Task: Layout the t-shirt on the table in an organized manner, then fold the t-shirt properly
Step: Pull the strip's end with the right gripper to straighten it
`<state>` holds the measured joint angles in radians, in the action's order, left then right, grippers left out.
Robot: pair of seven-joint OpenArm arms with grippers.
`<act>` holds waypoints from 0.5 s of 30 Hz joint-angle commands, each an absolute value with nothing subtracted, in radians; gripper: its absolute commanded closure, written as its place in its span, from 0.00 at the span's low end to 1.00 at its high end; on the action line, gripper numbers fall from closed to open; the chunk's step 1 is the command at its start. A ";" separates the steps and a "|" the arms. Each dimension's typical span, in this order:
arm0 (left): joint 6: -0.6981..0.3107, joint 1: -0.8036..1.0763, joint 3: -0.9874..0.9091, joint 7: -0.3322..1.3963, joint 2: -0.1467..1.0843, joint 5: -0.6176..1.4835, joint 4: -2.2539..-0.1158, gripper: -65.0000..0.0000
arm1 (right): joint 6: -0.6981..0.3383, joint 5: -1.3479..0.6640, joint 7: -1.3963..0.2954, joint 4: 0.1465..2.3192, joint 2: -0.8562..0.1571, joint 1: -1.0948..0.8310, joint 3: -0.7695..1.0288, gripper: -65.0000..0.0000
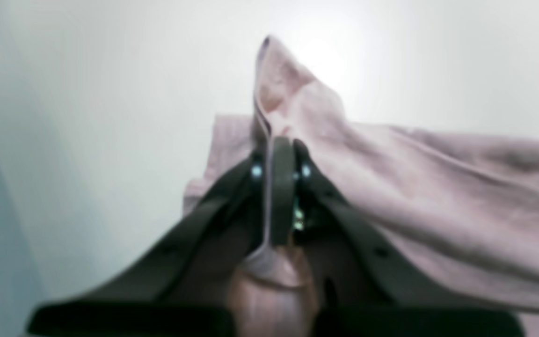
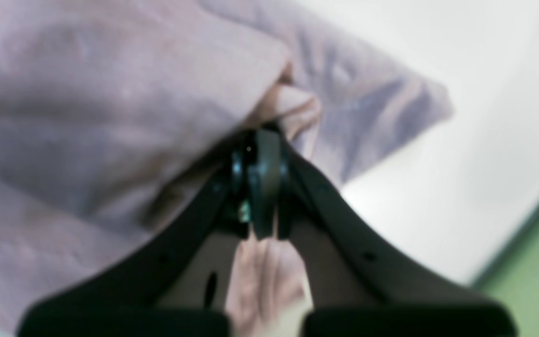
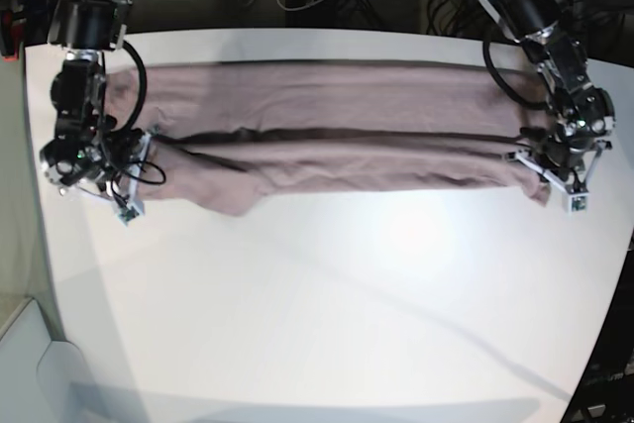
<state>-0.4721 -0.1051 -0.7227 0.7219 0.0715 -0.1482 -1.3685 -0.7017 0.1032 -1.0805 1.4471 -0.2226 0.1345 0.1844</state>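
A wide white table (image 3: 327,284) fills the room's middle, glossy enough to throw back a pale patch of light near its centre, with dark cables and a blue box crowded along the far wall behind it. A strip of green floor shows past the table's rim in the right wrist view.

Across the far half of the table lies the t-shirt (image 3: 337,136), dusty pink and drawn out into a long band that runs from the left side to the right. It is folded lengthwise, so a dark crease runs along its middle, and the near edge sags into a loose bulge towards the left. The near half of the table in front of it is bare white.

2 arms reach down from the far corners. The right gripper (image 3: 127,173) sits at the left end of the band, and in its wrist view its jaws are pressed together on a bunched fold of the t-shirt (image 2: 110,93), with cloth also showing between the dark jaw frames below the pinch. The left gripper (image 3: 557,167) sits at the right end, and its wrist view shows the same: jaws together on an edge of the t-shirt (image 1: 391,178), a peak of fabric rising beyond the tips and the rest spreading off to the right over the table (image 1: 87,93). Both wrist views are soft and blurred, so the finer seams cannot be read.
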 commanded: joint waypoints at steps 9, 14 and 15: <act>-0.470 -0.059 -0.727 0.710 0.076 -0.140 -1.481 1.00 | -0.698 0.111 -1.251 1.794 -0.288 0.150 0.186 0.64; -0.470 -0.024 -0.727 0.710 0.076 -0.140 -1.520 1.00 | -0.698 0.111 -1.276 1.828 -0.208 0.171 0.101 0.42; -0.470 -0.019 -0.727 0.710 0.076 -0.140 -1.524 1.00 | -0.698 0.111 -1.274 1.811 -0.194 0.174 0.076 0.40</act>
